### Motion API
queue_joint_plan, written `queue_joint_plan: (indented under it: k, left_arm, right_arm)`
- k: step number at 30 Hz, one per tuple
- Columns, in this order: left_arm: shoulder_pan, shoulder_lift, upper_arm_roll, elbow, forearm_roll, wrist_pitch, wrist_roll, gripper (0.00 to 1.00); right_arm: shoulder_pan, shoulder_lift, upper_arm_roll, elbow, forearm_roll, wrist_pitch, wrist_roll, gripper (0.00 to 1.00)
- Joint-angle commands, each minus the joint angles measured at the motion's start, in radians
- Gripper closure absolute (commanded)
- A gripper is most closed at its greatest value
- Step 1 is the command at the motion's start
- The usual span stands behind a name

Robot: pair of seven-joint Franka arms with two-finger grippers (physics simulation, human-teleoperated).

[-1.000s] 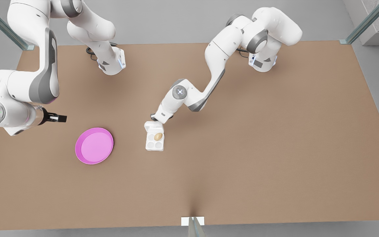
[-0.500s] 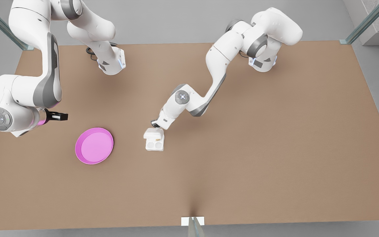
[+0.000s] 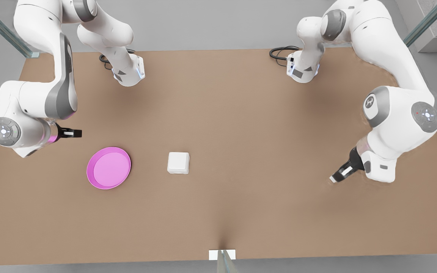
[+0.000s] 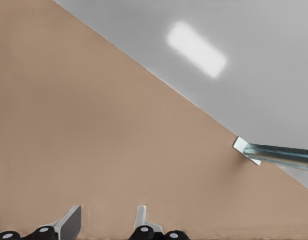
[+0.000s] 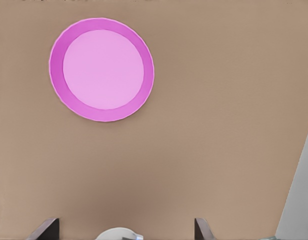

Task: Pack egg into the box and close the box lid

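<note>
Box at frame centre, box lid down — packing looks complete to me. Right gripper mid-left, left gripper lower right, both released; next move — none beyond keeping clear.

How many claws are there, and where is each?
2. The right claw hangs near the pink plate, at the front view's left; the left claw hangs at the front view's right.
</note>
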Motion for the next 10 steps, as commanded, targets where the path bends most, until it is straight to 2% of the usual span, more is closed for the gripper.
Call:
queue_joint_plan:
  k: [1,2,5,10]
  left_arm:
    - [0.002,-0.159,-0.006,-0.099,0.147,-0.414,0.794,0.00]
    - [0.004,-0.170,-0.004,-0.129,0.145,-0.413,0.897,0.00]
    - [0.002,-0.225,-0.003,-0.224,0.145,-0.351,0.940,0.00]
    - [0.002,-0.224,-0.003,-0.224,0.145,-0.351,0.938,0.00]
  right_arm:
    - [0.070,-0.001,0.002,0.015,0.028,0.026,-0.017,0.00]
    - [0.076,0.002,0.001,0.064,0.080,0.067,-0.009,0.00]
    - [0.031,-0.001,-0.003,0.070,0.165,0.104,-0.006,0.00]
    - [0.031,-0.001,-0.003,0.070,0.168,0.106,-0.005,0.00]
